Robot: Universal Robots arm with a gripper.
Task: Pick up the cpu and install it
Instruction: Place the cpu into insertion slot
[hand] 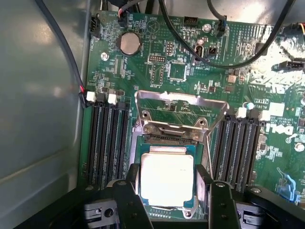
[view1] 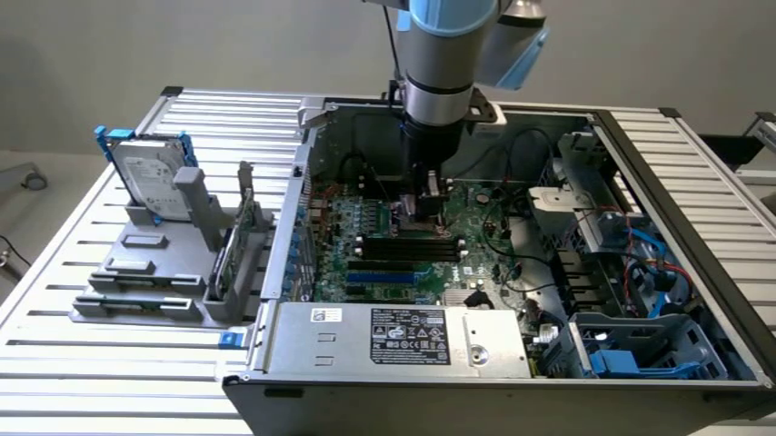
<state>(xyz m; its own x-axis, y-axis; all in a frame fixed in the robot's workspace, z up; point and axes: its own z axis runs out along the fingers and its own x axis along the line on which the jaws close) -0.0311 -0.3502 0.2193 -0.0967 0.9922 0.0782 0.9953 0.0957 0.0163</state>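
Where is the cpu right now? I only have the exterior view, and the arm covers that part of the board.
Observer: The cpu lies directly under the gripper, inside the outline of the socket.
Operator: Is the retention plate out of the way?
Observer: Yes, the metal load plate stands open beyond the cpu, not over it.
Operator: Is the chip fully seated?
Observer: I cannot tell. Its silver top looks level and square to the socket.

A plain grey wall (view1: 182,45) stands behind the slatted aluminium table (view1: 122,363).
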